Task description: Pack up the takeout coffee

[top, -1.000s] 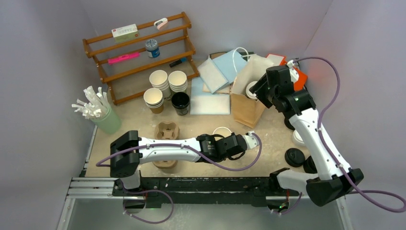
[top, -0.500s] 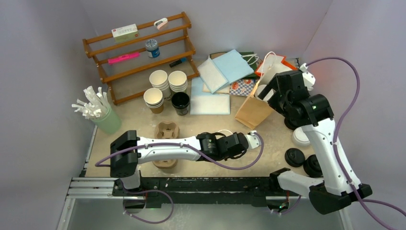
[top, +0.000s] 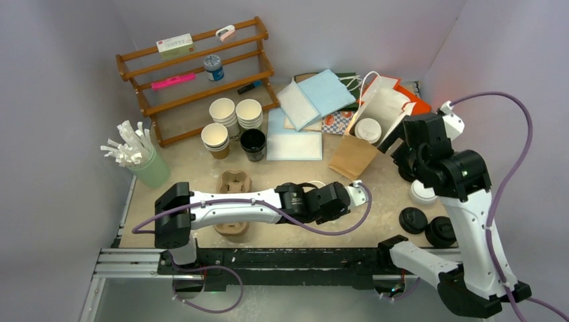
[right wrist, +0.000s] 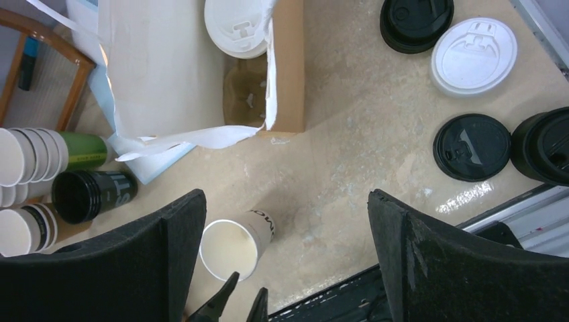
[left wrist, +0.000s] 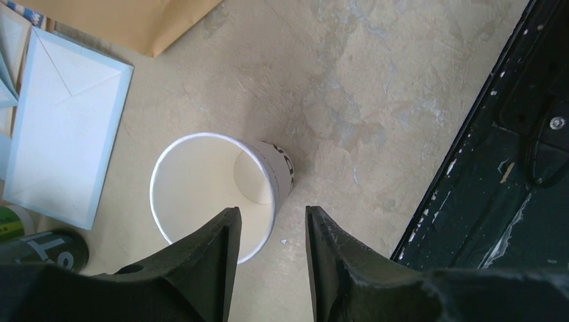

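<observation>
A lidless paper cup [left wrist: 201, 191], white inside with dark print on its side, stands on the table; it also shows in the right wrist view [right wrist: 231, 248]. My left gripper [left wrist: 268, 225] is open just above it, one finger over the cup's mouth and the other outside its wall. In the top view my left gripper [top: 339, 199] hides most of this cup [top: 312, 183]. A brown paper bag [top: 352, 155] stands open with a white-lidded cup [top: 368, 130] inside. My right gripper [right wrist: 285, 198] is wide open and empty, above the table just right of the bag [right wrist: 288, 74].
Black lids [top: 412, 220] and a white lid [top: 423, 193] lie at the right, with some of the black ones stacked. A pulp tray [top: 233, 182], cup stacks [top: 235, 114], a black cup [top: 253, 143], a green holder of white sticks [top: 149, 168], a wooden rack [top: 194, 74] and blue envelopes [top: 295, 142] surround the middle.
My right gripper has drawn back from over the bag's mouth towards the right. The bag now stands open, showing the lidded cup. My left gripper edged over the lidless cup.
</observation>
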Tool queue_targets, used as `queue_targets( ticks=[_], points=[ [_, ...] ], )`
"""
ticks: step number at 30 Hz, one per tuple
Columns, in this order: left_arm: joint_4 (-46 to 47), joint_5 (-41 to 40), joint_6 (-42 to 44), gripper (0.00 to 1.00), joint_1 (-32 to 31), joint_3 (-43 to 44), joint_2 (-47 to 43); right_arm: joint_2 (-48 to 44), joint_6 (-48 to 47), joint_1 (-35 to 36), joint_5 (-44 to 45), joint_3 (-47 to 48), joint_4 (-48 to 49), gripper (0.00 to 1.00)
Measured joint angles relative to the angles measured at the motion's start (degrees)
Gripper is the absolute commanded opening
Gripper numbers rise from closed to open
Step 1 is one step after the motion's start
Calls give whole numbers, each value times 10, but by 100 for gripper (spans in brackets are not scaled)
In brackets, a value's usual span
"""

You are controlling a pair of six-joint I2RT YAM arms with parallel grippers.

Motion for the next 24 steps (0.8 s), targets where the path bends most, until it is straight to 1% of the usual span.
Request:
queue_targets(
  ticks=[3, 4, 8, 12, 17, 18, 22, 24],
  points=[
    [-3, -1, -2, 44, 0, 17, -1, -27, 10, 0, 3, -15, -2, 72],
    [-5, -1, -2, 44, 0, 24, -2, -35, 14, 0, 3, -23, -4, 69],
    [-12, -2, -2, 44, 4, 42, -15, -59, 22, 0, -4, -57, -11, 65],
    [-15, 4, -13, 43, 25, 46, -36, -86, 36, 0, -20, -109, -10, 66],
    [-16, 31, -35, 43, 84, 46, -62, -116, 88, 0, -37, -227, -13, 70],
    [-16, 35, -37, 43, 95, 46, -67, -113, 102, 0, -40, -253, -15, 71],
    [-14, 49, -37, 43, 108, 46, -71, -72, 147, 0, -51, -331, -1, 84],
    [-15, 59, -37, 43, 108, 46, -71, -44, 166, 0, -59, -366, 18, 85]
  ],
)
